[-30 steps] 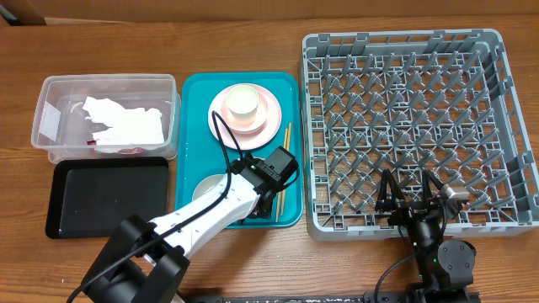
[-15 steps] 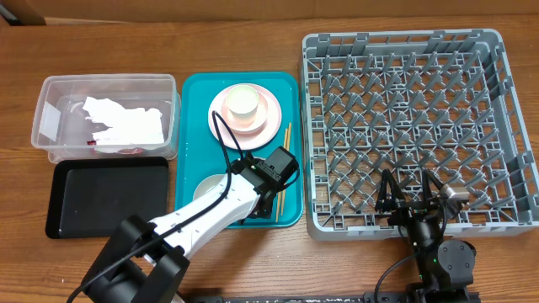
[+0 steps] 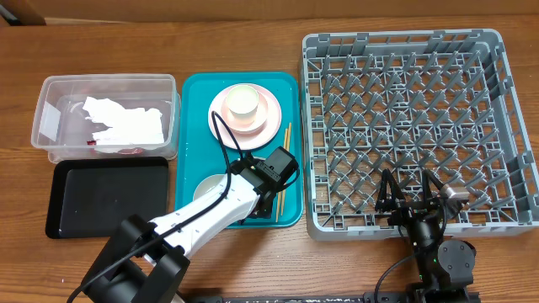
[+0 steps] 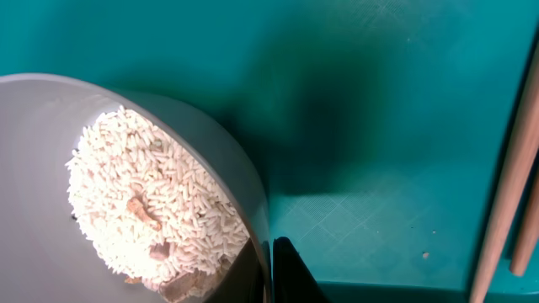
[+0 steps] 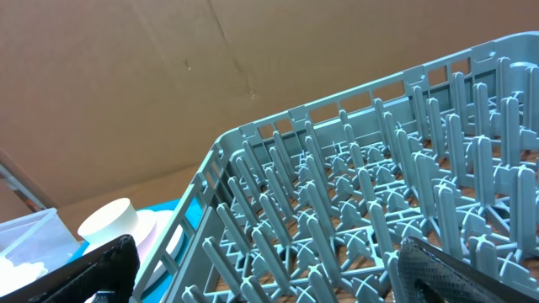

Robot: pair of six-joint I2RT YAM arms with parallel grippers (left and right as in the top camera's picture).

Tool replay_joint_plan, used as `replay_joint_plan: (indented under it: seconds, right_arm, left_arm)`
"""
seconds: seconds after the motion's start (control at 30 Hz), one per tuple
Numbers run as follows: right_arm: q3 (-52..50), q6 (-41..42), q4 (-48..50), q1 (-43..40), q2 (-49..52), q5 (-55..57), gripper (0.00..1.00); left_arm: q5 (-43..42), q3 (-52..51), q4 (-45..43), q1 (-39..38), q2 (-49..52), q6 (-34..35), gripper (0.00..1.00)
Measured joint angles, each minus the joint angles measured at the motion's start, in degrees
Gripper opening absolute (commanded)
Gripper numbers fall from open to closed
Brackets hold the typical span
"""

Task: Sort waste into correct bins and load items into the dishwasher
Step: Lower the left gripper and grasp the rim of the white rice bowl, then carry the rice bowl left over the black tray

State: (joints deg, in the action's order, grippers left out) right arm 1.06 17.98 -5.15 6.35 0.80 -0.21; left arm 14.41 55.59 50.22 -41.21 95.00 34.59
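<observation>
Currently left gripper point(image 4: 268, 273) pinches the rim of pale grey round bowl point(image 4: 50, 126), 1 finger each side. Bowl sits on teal plastic tray point(image 4: 379, 126) and holds whitish cooked rice point(image 4: 152, 210). 2 thin wooden chopsticks point(image 4: 509, 185) lie nearby on the tray. Right gripper point(image 5: 269, 273) is spread wide at the near edge of grey lattice dish rack point(image 5: 337, 168).

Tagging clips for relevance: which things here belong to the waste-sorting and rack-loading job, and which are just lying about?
Job: clear tub, tissue, black tray, bowl, rice, pink plate, cream cup, chopsticks, grey rack.
Lying about: teal serving tray, cardboard.
</observation>
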Motion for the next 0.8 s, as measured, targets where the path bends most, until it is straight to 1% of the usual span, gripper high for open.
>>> replay_joint_plan:
  seconds: [0.1,0.17,0.37,0.53,0.67,0.8]
  right_arm:
    - [0.0,0.0,0.0,0.0,0.0,0.0,1.00]
    - [0.0,0.0,0.0,0.0,0.0,0.0,1.00]
    - [0.0,0.0,0.0,0.0,0.0,0.0,1.00]
    - [0.0,0.0,0.0,0.0,0.0,0.0,1.00]
    - [0.0,0.0,0.0,0.0,0.0,0.0,1.00]
    - [0.0,0.0,0.0,0.0,0.0,0.0,1.00]
  left_arm:
    - [0.0,-0.6,-0.6,0.0,0.0,0.0,0.08]
    - [0.0,-0.9,-0.6,0.0,0.0,0.0,0.04]
    - [0.0,-1.0,-0.6,0.0,0.0,0.0,0.04]
    - [-0.2,-0.5,1.0,0.0,0.0,0.0,0.04]
    - [-1.4,2.4,4.1,0.0,0.0,0.0,0.04]
    - [-2.0,7.5,8.1,0.0,-0.1,0.0,0.04]
